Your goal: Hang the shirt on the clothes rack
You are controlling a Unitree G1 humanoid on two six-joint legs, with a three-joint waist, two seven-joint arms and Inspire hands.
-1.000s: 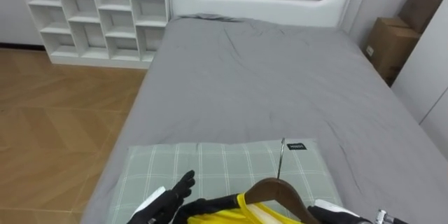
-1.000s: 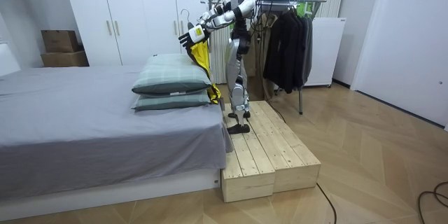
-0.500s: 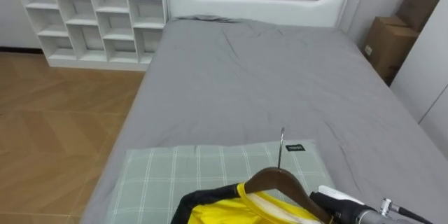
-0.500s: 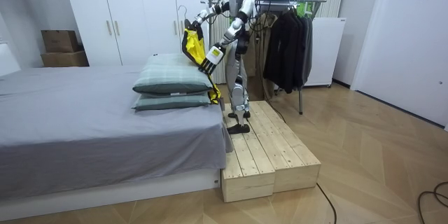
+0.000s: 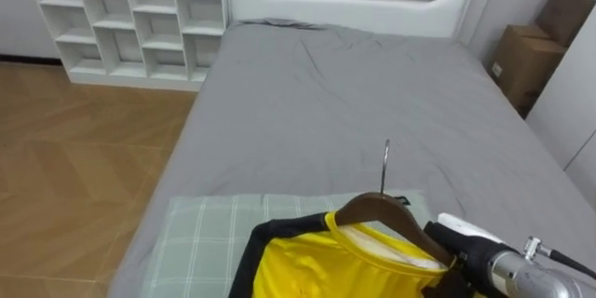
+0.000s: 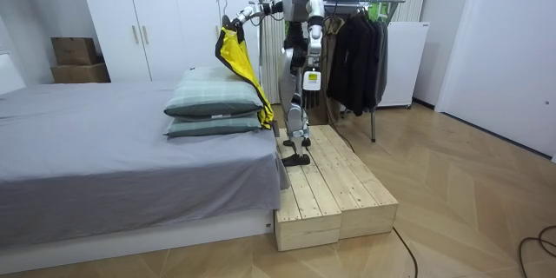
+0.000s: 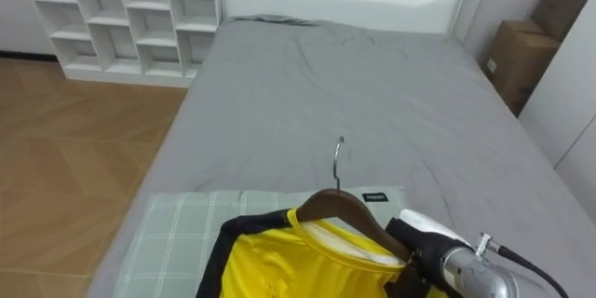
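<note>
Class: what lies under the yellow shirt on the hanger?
A green checked pillow on the grey bed; the yellow shirt, on the hanger in the right hand, covers its near part.

Right hand (image 5: 458,233): black fingers, white shell across the back.
Right wrist: bright silver metal cylinder, small stud on top, thin dark cable running off it.
Left hand (image 6: 310,78): dark, pale tag on the back.
Arms and legs: silver-grey shells, dark joints.
Torso: dark, cables looping above the shoulders.

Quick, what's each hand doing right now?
Left hand: hangs at its side; open.
Right hand: closed on the wooden hanger carrying the yellow garment.
</note>
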